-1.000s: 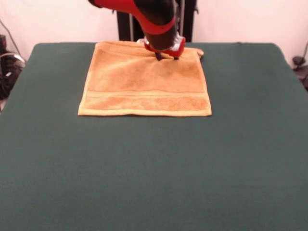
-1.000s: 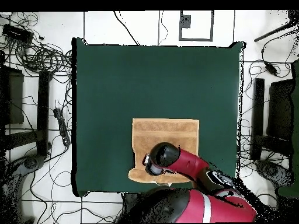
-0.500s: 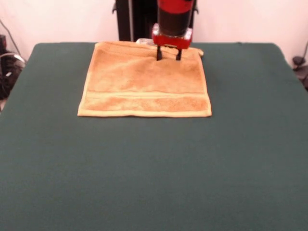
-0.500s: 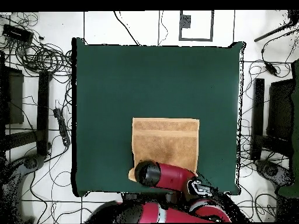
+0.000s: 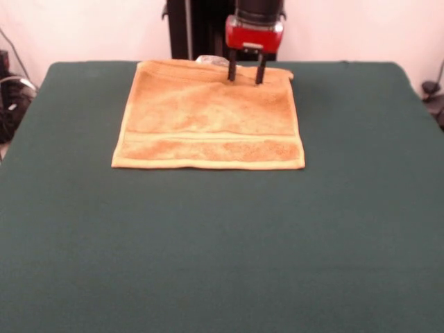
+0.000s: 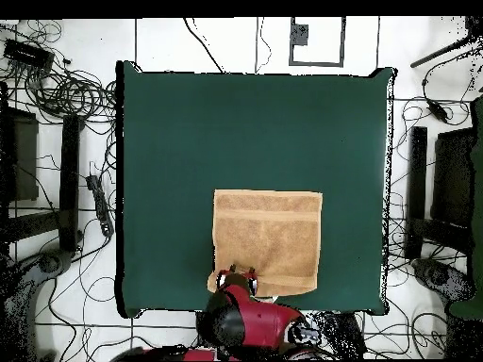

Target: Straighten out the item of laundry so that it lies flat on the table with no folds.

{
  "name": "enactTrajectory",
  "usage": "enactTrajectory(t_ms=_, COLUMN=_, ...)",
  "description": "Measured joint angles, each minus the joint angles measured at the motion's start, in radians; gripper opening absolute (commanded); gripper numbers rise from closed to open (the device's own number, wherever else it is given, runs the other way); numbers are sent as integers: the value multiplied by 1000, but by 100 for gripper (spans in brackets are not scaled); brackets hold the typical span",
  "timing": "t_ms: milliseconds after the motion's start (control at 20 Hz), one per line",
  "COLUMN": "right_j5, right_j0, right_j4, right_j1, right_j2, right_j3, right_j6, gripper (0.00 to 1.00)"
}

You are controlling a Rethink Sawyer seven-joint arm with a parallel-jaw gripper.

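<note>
The golden-orange towel (image 5: 208,114) lies spread on the dark green table (image 5: 222,243), near the robot's side. Its woven band runs across the near end in the front view. Its far right corner (image 5: 286,73) looks bunched. In the overhead view the towel (image 6: 268,236) sits by the bottom edge of the table (image 6: 189,141), with one corner sticking out at lower left (image 6: 215,282). My gripper (image 5: 244,80) hangs over the towel's far edge, its two black fingers apart and empty, tips at the cloth. It also shows in the overhead view (image 6: 237,278).
A small pale object (image 5: 211,60) shows just behind the towel's far edge. Cables and black equipment (image 6: 57,141) lie on the floor around the table. The arm's pedestal (image 5: 198,28) stands behind the far edge.
The gripper has turned and risen slightly, staying over the towel's far edge, and the arm has swung upright. The towel has not visibly moved.
</note>
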Motion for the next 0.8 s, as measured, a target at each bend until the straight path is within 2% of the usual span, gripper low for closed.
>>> enactTrajectory(t_ms=400, right_j5=-8, right_j0=-37, right_j4=-10, right_j1=-64, right_j2=-3, right_j3=40, right_j6=0, gripper=100)
enactTrajectory(t_ms=800, right_j5=-7, right_j0=-99, right_j4=-11, right_j1=-56, right_j2=-3, right_j3=15, right_j6=0, gripper=100)
